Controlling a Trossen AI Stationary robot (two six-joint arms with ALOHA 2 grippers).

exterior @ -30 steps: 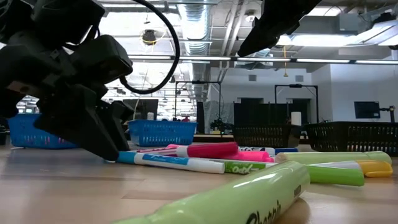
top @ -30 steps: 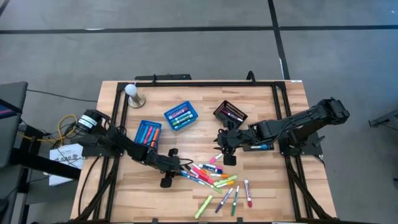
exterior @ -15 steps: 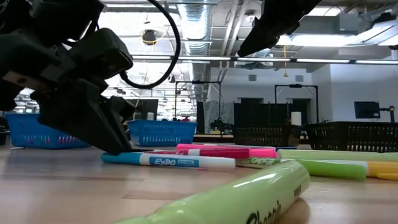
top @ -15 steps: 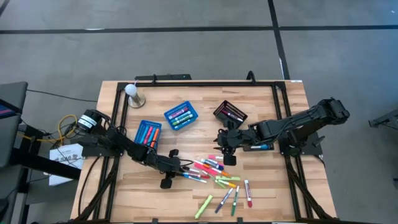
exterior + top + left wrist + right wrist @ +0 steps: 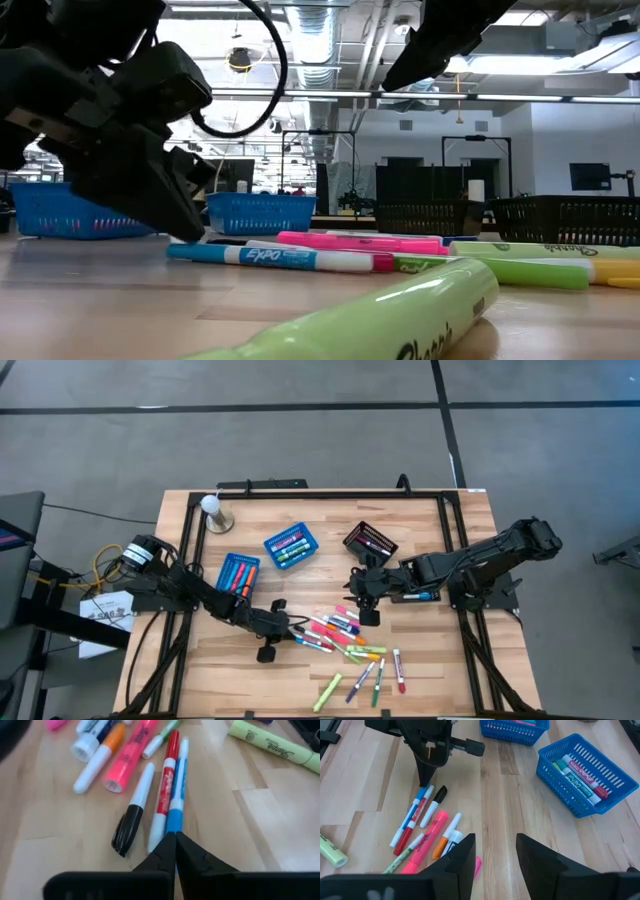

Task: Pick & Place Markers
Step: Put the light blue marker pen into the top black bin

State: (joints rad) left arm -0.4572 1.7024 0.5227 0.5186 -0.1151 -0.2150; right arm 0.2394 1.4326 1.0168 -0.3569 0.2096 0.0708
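Several markers [image 5: 345,638] lie loose on the wooden table near its front. My left gripper [image 5: 175,842] is shut, slanting down at the pile's left end. Its tips sit at the blue cap end of a blue-and-white marker [image 5: 176,805], which lies flat beside a red marker [image 5: 167,790] and a black-capped one [image 5: 132,817]. My right gripper [image 5: 492,847] hangs open above the table at the pile's far side, with nothing between its fingers. My left gripper's shut fingertips [image 5: 167,851] meet the blue cap end [image 5: 173,826] of the blue-and-white marker, slanting down from the table's left and lying along the marker. Whether the cap is pinched or only touched, I cannot tell. The marker [image 5: 270,258] lies flat on the table.
Two blue baskets [image 5: 290,546] [image 5: 238,574] holding markers and a black mesh basket [image 5: 370,542] stand behind the pile. A white ball on a stand [image 5: 213,510] sits at the far left. A black frame [image 5: 320,490] runs along the table's edges.
My left gripper has shut in place at the blue-and-white marker's cap end. That marker has slid and turned a little on the table, and the pink markers beside it have shifted with it.
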